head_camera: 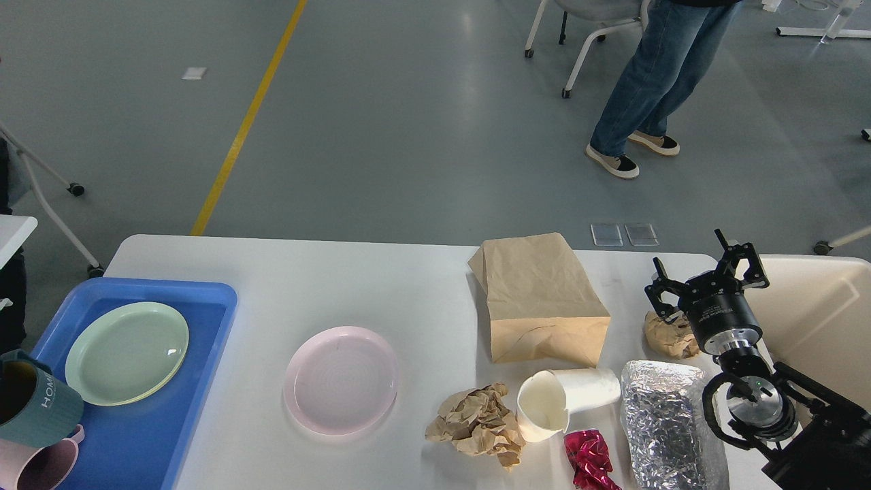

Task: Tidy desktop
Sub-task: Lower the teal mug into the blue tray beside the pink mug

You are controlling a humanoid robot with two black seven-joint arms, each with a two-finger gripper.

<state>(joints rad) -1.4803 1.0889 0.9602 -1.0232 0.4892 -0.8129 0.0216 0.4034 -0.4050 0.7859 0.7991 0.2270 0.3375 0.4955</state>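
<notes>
On the right: right end effector (704,278): fingers spread wide, holding nothing, above a crumpled brown wad (668,335).
Counter (381,286): fills the near scene.
Left on counter: blue tray (136,435).
Centre: pink plate (341,379).

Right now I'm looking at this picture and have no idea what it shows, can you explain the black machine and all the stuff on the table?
This is one view, from a humanoid robot's own head, looking down at a white desktop. The black machine is its right arm; its two-fingered right end effector is open, holding nothing, above a crumpled brown wad. The left arm is out of view. On the desktop lie a paper bag, a pink plate, crumpled brown paper, a tipped white cup, a red wrapper and a foil packet. A blue tray holds a green plate and mugs. A beige bin sits on the right.
</notes>
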